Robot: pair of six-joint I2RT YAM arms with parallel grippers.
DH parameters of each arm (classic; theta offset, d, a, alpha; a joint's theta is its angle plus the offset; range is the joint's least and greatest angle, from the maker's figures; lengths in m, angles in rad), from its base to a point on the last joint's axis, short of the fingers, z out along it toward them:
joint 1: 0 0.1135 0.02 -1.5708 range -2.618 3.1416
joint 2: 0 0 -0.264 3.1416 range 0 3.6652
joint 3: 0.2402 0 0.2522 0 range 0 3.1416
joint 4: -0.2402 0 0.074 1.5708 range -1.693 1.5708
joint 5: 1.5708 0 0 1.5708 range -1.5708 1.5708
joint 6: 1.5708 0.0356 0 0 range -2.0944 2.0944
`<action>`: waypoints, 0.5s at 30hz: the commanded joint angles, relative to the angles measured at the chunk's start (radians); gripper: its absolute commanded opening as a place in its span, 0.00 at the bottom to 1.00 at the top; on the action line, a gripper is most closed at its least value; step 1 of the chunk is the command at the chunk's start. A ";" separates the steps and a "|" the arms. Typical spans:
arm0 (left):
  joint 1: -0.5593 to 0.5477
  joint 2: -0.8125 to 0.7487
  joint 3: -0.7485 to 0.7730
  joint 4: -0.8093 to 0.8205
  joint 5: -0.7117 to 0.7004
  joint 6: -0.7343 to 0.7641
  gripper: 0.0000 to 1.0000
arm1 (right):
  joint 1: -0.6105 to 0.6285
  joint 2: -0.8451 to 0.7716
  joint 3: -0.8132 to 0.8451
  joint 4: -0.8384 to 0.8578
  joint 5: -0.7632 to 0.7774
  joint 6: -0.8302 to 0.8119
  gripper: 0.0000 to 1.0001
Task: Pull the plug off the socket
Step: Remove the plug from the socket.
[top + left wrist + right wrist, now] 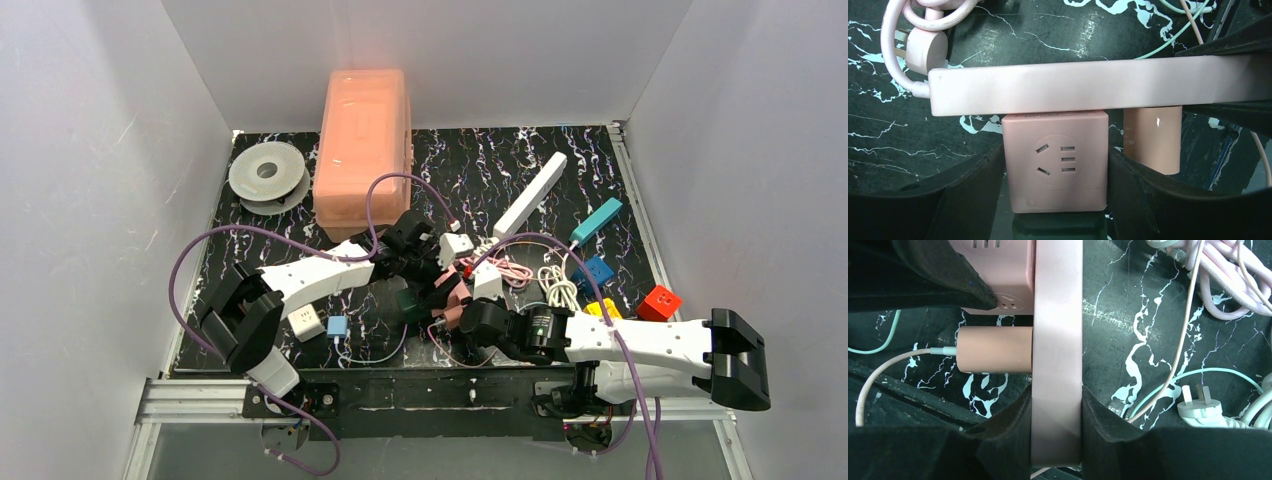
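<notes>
- Task thing: pale pink cube-shaped plastic plug adapter (1055, 162), seated in the long side of a pale pink plastic power strip (1088, 85). Mid-table, between the two arms.
- Left gripper (1055, 150): jaws closed in round the cube, fingers (973, 195) look flush against both its side faces.
- Right gripper (1056, 405): jaws narrow, clamped across the strip's width, bracing it.
- Handling, my guess: cube is light, rigid, with smooth, slippery faces. The prongs probably sit tight, so pull straight out from the strip; twisting risks slipping off. Grip low on the flat sides.
- Peach cylindrical charger (1153, 140) is plugged in just beside the cube, near the left arm's finger.
- Surface: black marble-pattern mat (500, 170), cluttered with loose white and pink cables (1198, 405) that could snag.
- Room: white-walled booth (90, 150); pink plastic box (364, 140) at the back.
</notes>
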 commanded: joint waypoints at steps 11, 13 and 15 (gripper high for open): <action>-0.026 -0.023 0.017 -0.042 -0.007 -0.012 0.00 | 0.004 -0.015 0.070 0.130 0.071 0.008 0.01; -0.027 -0.036 0.003 -0.060 0.001 0.000 0.00 | 0.004 -0.020 0.052 0.130 0.078 0.015 0.01; -0.029 -0.052 -0.004 -0.087 0.009 0.018 0.00 | 0.003 -0.022 0.029 0.126 0.092 0.031 0.01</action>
